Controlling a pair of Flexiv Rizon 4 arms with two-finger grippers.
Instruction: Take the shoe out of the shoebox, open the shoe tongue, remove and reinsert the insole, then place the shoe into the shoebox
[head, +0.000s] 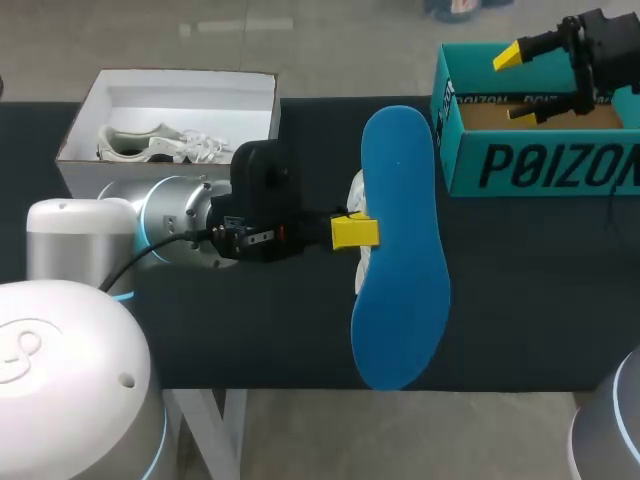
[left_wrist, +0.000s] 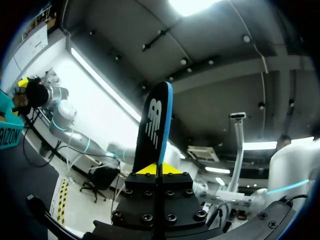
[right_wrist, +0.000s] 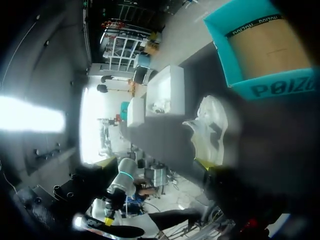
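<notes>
Above the table (head: 520, 300), left tool (head: 355, 231) clamps insole (head: 400, 250) by one edge; thin grip, may pivot/slip off w/ any tilt; right tool (head: 515, 85) gapes, empty.

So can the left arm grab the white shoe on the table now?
Probably not yet. Its fingers are shut on the blue insole, which it holds up over the shoe, so they have no room for anything else.

place: robotics lab | signs: left arm (head: 170, 225), right arm (head: 597, 40), black worktable (head: 540, 290)
</notes>
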